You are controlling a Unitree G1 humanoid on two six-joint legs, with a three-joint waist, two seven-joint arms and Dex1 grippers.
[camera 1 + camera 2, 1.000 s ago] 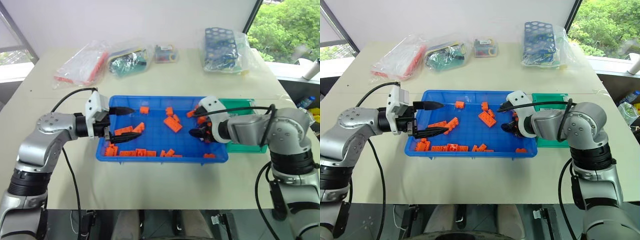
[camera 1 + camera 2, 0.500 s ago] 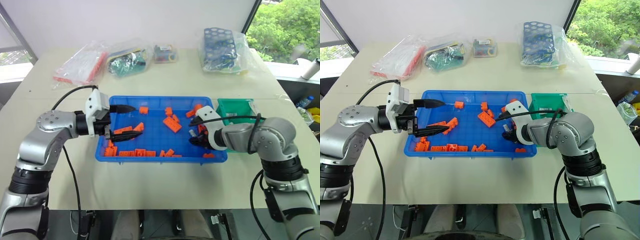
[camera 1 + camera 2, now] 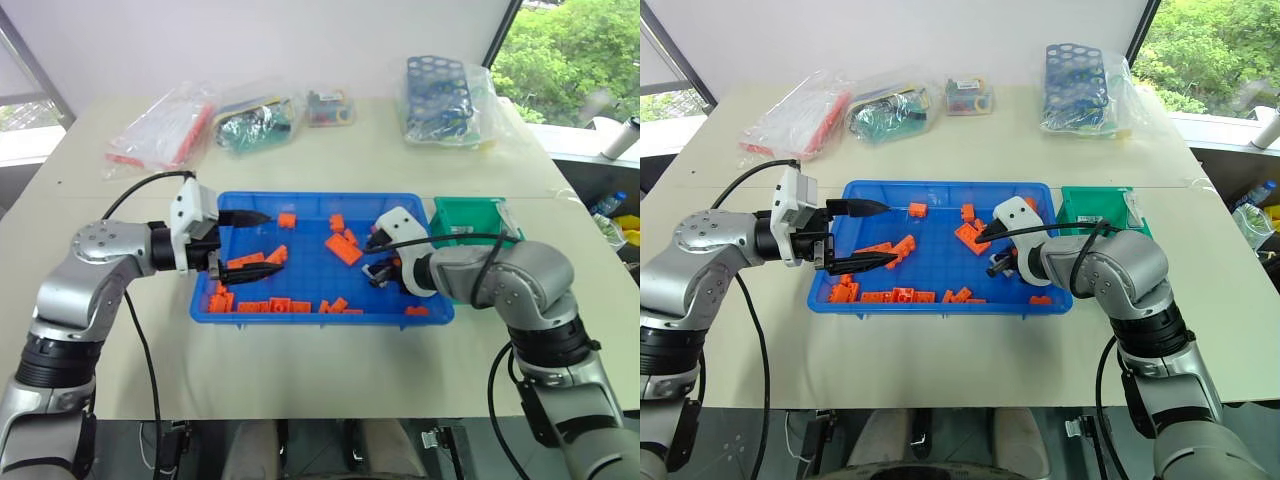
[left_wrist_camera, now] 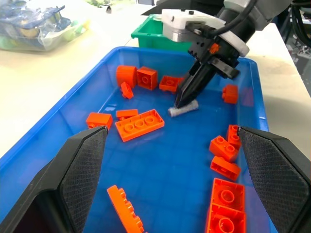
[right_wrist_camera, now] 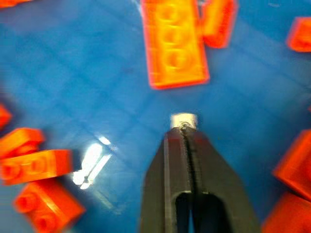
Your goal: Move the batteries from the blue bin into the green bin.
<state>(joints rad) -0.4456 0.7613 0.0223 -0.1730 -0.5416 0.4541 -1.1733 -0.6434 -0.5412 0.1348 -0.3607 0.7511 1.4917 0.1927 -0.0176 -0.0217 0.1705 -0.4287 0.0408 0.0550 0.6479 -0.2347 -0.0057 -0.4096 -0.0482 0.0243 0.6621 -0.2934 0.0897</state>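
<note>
The blue bin (image 3: 320, 320) lies mid-table, strewn with orange bricks. One silvery battery (image 4: 184, 110) lies on its floor right of centre, beside a long orange brick (image 4: 141, 124). My right gripper (image 3: 374, 271) points down into the bin, shut, with its tips against one end of the battery (image 5: 183, 119); nothing sits between the fingers. Over the bin's left end my left gripper (image 3: 272, 243) hovers open and holds nothing. The green bin (image 3: 470, 215) stands against the blue bin's right side.
Orange bricks (image 3: 268, 305) are lined up along the blue bin's near wall, with others near the right gripper. At the back of the table lie clear bags (image 3: 165, 130) and a blue holed rack (image 3: 440, 85) in a bag. Bare table lies in front of the bins.
My right gripper has moved left and down across the blue bin onto the battery, and its fingers have gone from open to shut. The left arm has not moved.
</note>
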